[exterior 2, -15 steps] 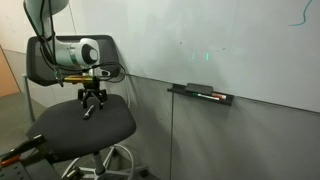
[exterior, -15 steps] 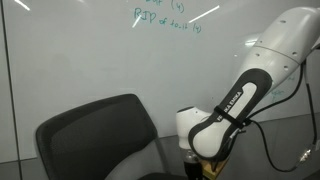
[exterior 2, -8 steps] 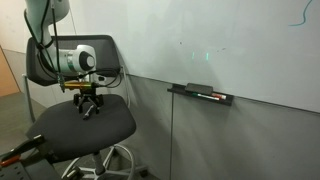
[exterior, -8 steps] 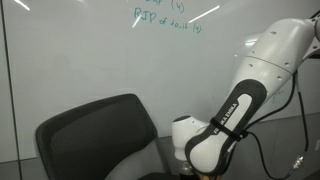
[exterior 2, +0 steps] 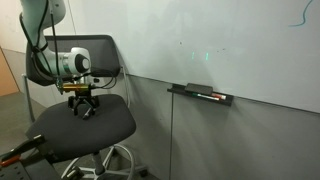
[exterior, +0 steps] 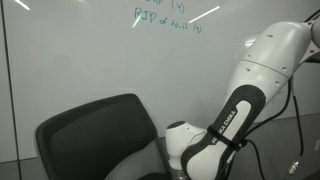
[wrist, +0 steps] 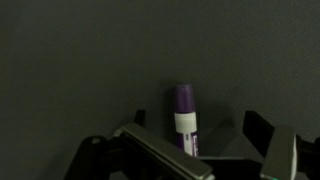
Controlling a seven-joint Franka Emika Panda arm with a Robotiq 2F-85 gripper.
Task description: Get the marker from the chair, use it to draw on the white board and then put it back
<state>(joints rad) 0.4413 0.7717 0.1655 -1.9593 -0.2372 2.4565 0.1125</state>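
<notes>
A narrow dark tray-like ledge [exterior 2: 200,93] juts from the wall in an exterior view. Directly below it runs a plain matte grey wall panel [exterior 2: 240,140], split by a vertical seam just beyond the ledge's near end. Far along from the ledge, at the frame edge, stands a brown wooden panel [exterior 2: 6,75], with grey floor [exterior 2: 12,125] beneath. Above the ledge, the large glossy white board [exterior: 80,60] shows faint small green marks of light.
</notes>
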